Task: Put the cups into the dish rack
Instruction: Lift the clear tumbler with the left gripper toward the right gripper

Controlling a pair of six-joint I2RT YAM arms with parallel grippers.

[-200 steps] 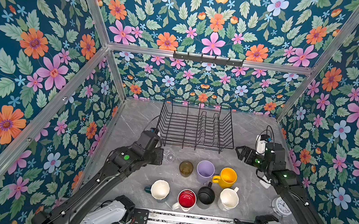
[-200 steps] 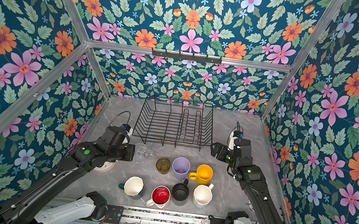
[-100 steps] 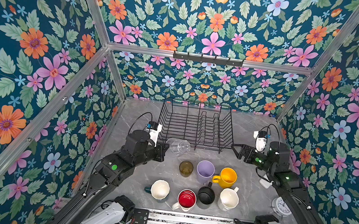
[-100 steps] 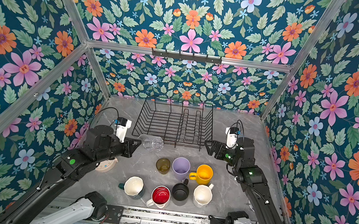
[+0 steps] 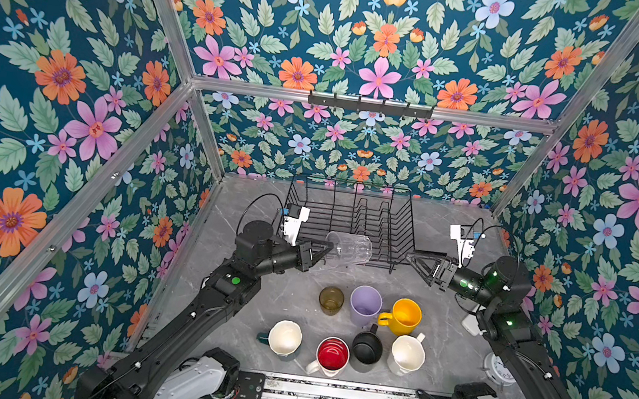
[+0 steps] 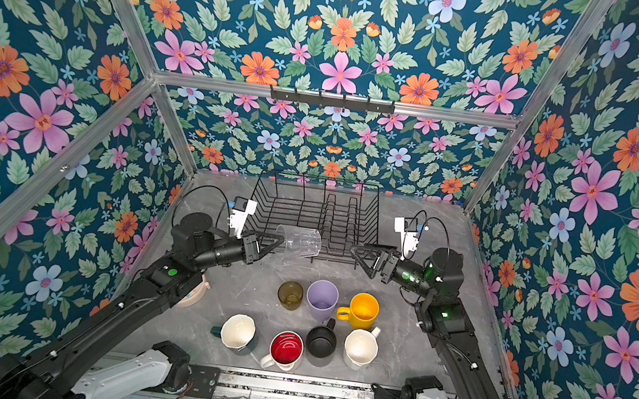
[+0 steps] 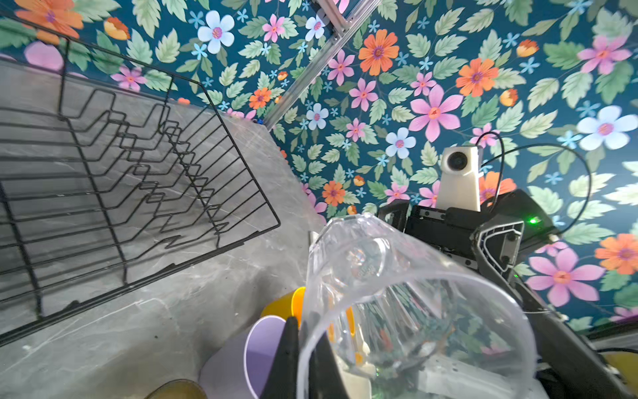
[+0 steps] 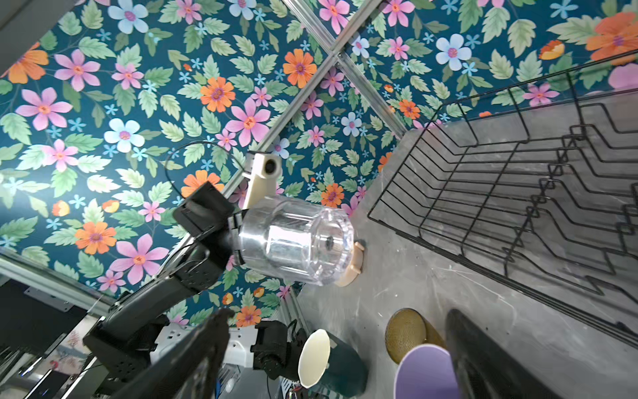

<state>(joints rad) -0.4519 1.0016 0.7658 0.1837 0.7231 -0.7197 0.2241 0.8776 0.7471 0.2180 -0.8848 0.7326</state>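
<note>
Up it goes: the left gripper [image 5: 326,247], pinched on the rim of the clear glass [image 5: 349,248], has swung it off the tabletop [image 5: 291,306] to the near edge of the dish rack [image 5: 405,237] (right gripper [image 5: 418,268] wide open, empty), but the first cup is still to be loaded.

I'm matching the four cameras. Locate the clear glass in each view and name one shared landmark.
In a top view: clear glass held sideways by the left gripper at the dish rack's front rail.
In a top view: clear glass likewise.
Left wrist: close up, mouth toward camera.
Right wrist: base toward camera.
Shared landmark: the dish rack.
</note>
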